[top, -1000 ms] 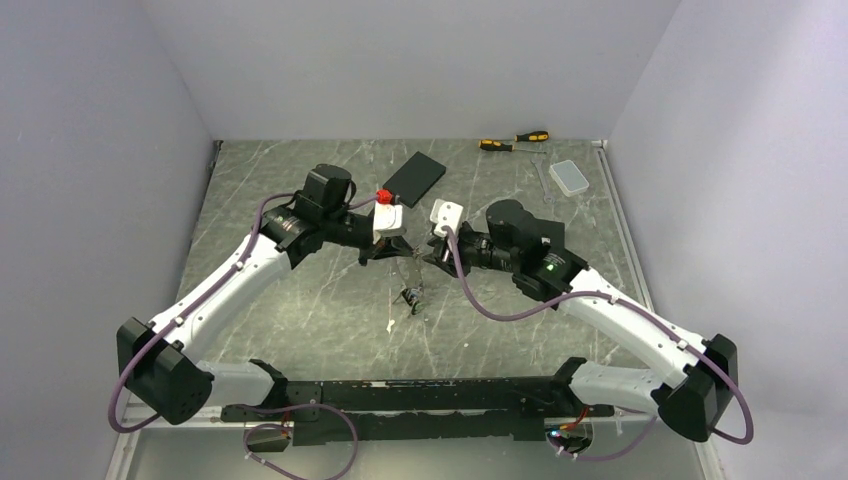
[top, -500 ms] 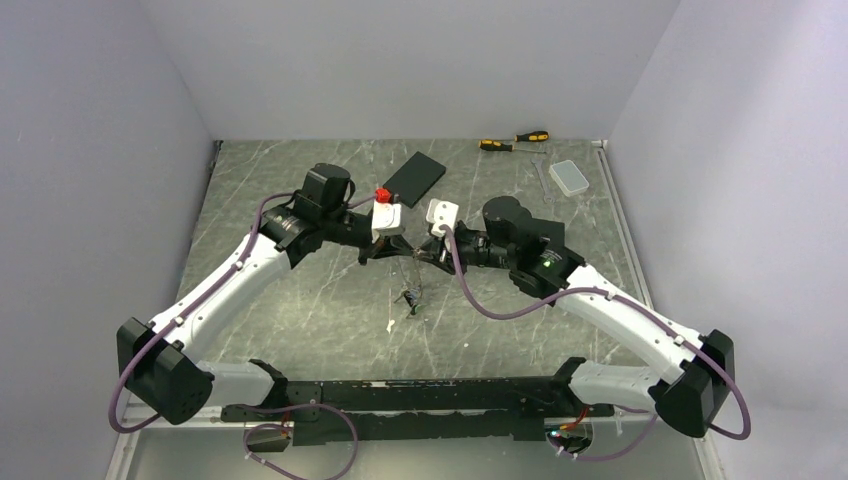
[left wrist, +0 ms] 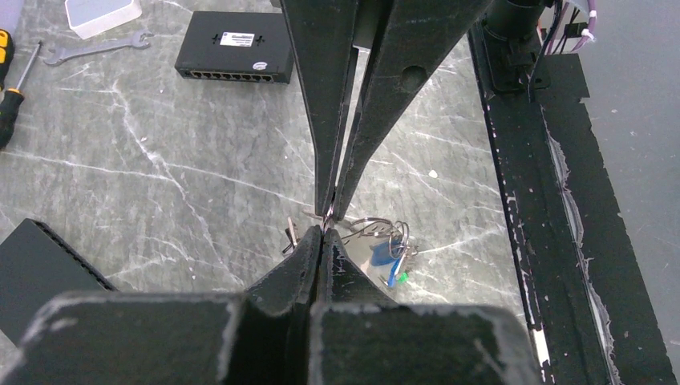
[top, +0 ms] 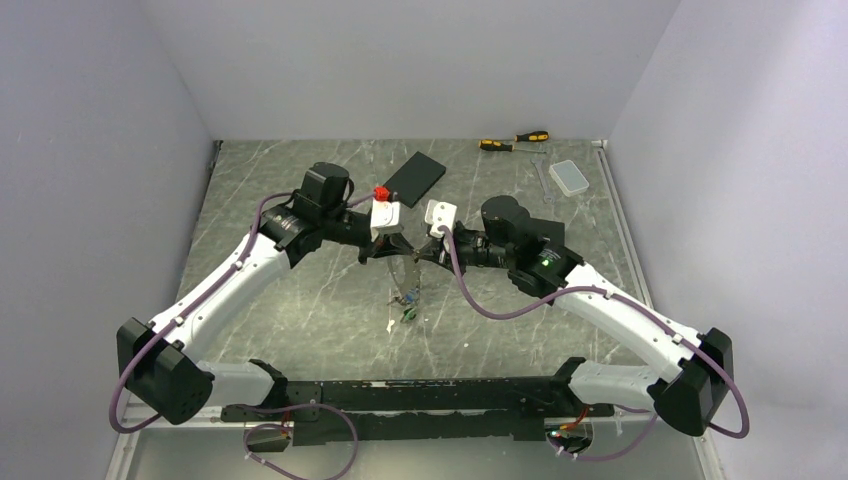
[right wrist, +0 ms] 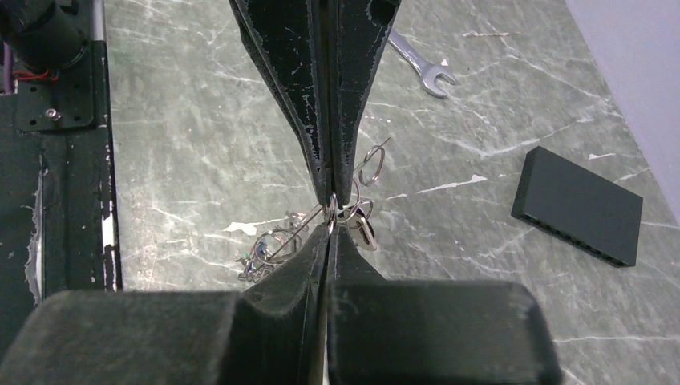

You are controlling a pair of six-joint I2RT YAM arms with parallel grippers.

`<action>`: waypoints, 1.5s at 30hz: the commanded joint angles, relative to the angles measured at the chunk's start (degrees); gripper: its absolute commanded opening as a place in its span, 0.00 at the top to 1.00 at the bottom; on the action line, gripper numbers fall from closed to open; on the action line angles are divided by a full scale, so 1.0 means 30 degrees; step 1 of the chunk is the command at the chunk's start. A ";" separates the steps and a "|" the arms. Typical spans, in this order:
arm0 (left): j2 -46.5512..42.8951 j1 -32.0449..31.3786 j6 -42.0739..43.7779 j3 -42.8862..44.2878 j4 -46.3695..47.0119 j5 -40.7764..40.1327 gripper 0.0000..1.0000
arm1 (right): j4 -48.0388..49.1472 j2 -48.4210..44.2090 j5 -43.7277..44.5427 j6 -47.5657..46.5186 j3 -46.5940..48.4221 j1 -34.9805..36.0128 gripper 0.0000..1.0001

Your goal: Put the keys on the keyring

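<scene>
The left hand [left wrist: 322,235] is pinched fully shut, and we see the right hand [right wrist: 330,228] shut just as tight. The two meet tip to tip above the desk [top: 320,310], a little toward 12 o'clock from its middle. Both wrist views show the same thing: two pairs of black fingers taper to one shared point, and a glint of thin silver wire is caught there. That wire belongs to the keyring [left wrist: 370,225], so we read both hands as gripping it, each from its own side.

From that meeting point the keyring droops toward 6 o'clock in the overhead view. The keys [left wrist: 386,258] are bunched at its low end, and among them we can pick out a blue head and a small green tag (the rest is a tangle of silver). We cannot tell whether the bunch touches the desk or hangs just clear of it.

Well apart from the hands, a flat black slab [top: 415,178] lies at 12 o'clock. A pair of yellow-handled screwdrivers [top: 515,140] lies at about 1 o'clock near the back wall, and a clear plastic box [top: 572,177] lies at 2 o'clock. The left wrist view also shows a black network switch [left wrist: 232,54] with a silver wrench [left wrist: 96,48] just beside it.
</scene>
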 commanded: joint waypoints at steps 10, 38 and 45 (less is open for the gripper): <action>-0.0502 0.0184 -0.3291 0.0704 0.3256 0.1023 1.00 | 0.0184 -0.0611 0.0218 -0.0006 0.0230 -0.0024 0.98; -0.0976 0.0183 -1.5200 -0.1239 1.2564 -0.2904 1.00 | 0.2868 -0.1906 0.2164 -0.0050 -0.0783 -0.0009 1.00; -0.1513 0.0186 -1.8622 -0.2788 1.6299 -0.6929 1.00 | 0.5605 -0.2094 0.3063 -0.0024 -0.1706 -0.0005 1.00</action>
